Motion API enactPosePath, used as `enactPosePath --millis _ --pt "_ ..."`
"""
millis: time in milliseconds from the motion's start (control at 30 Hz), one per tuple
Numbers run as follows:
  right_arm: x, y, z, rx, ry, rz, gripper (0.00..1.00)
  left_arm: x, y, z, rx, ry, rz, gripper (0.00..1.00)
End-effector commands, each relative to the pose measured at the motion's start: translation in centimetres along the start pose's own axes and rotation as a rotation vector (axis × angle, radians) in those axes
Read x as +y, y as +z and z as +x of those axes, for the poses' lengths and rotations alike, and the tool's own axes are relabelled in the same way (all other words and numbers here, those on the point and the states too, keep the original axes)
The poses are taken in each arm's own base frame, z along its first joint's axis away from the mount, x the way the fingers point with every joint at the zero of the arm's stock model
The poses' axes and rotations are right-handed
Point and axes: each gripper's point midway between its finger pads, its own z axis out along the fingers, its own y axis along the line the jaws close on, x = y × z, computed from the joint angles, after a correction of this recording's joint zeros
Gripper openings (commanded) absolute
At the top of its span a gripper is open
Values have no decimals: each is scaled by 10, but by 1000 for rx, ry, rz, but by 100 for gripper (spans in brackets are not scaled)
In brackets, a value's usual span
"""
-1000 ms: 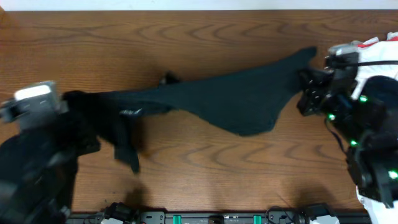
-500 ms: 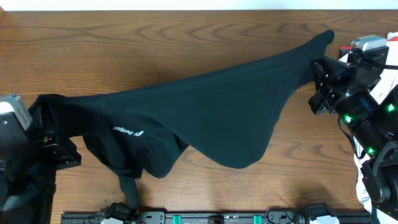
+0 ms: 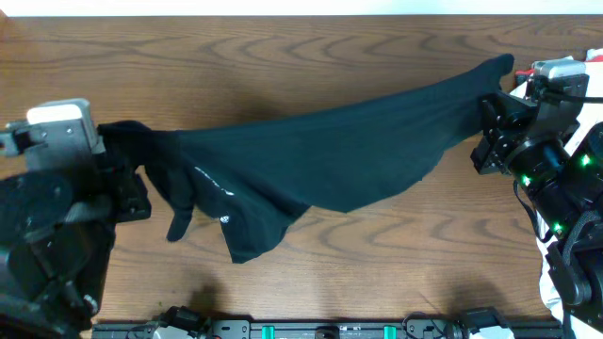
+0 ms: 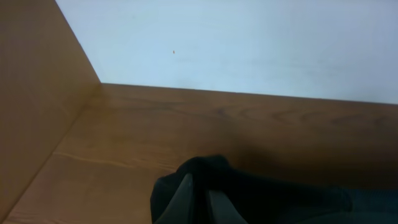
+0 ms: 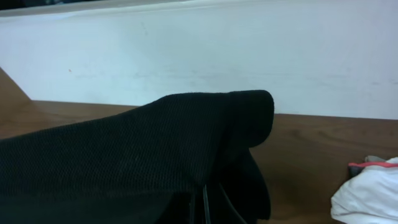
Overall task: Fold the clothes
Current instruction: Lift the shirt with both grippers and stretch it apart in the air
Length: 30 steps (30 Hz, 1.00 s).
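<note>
Over wooden table (image 3: pixel 283 56): black shirt (image 3: pixel 330 155) stretched between both arms, loose part sagging near the left. Pinched tight at either end by left gripper (image 4: pixel 199 199) and right gripper (image 5: pixel 202 202). Lower both ends level, holding tension, so the small white logo (image 3: pixel 209 181) lands flat, unbunched.

Left end effector (image 4: pixel 200 202) closed, right end effector (image 5: pixel 204 206) closed, set wide apart

The black shirt (image 3: pixel 330 155) hangs stretched across the wooden bench (image 3: pixel 283 47). The left fingers (image 3: pixel 121 184) pinch one end and the right fingers (image 3: pixel 490 122) pinch the other. Its slack lower folds sag near the left end, where small white lettering (image 3: pixel 212 182) shows.
</note>
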Motion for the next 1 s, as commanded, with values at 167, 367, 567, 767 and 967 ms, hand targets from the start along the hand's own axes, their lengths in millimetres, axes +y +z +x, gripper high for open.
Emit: enactPosePath --millis 167,367,567,767,967 --pt "-13 -6 -10 -33 -15 78 1 6 -4 -6 -23 -3 -24 6" --pt "-13 -7 -11 -36 -15 78 1 7 -9 -11 -42 -12 -20 6" --pt "-13 -9 -11 -40 -15 77 1 8 -14 -16 -60 -20 -17 6" --pt "-13 -9 -11 -39 -15 77 1 8 -14 -19 -69 -24 -16 6" --pt "-12 -14 -11 -43 -15 76 1 12 -25 -24 -90 -34 -13 6"
